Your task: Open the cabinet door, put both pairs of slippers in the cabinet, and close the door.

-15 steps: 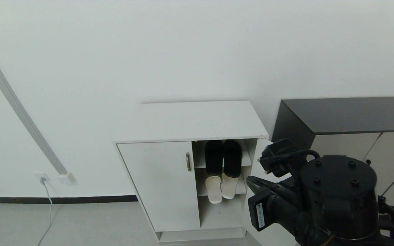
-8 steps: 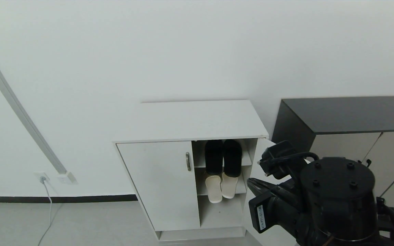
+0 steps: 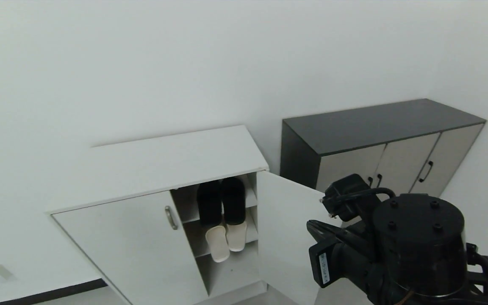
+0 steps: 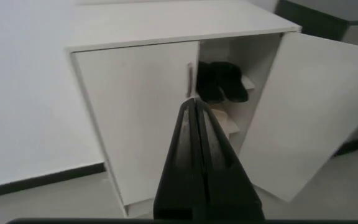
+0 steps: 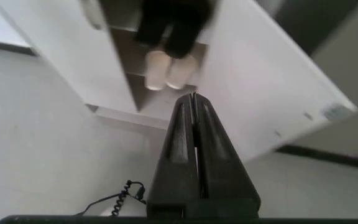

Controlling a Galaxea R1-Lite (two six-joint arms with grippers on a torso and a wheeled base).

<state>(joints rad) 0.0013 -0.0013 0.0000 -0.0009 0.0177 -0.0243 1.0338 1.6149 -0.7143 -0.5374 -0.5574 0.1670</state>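
Starting nearest the robot, the right gripper (image 5: 195, 99) hangs above the grey floor (image 5: 42, 143) in front of the open side of the white cabinet (image 3: 176, 156). Its fingers are pressed flat together with nothing between them. A dark cable (image 5: 118, 198) lies coiled on the floor below it. The left gripper (image 4: 195, 102) is likewise closed and bare, aimed toward the metal handle (image 3: 170, 217) of the shut left door (image 3: 129, 245). The right door (image 3: 284, 228) stands swung out toward the robot. Inside the right half, the white slippers (image 3: 225, 240) lie side by side on the middle shelf, their near ends overhanging its edge. The black slippers (image 3: 221, 199) lie side by side on the shelf directly above. Farther right, a dark-topped cabinet (image 3: 375, 127) with grey doors stands against the white wall (image 3: 184, 63).
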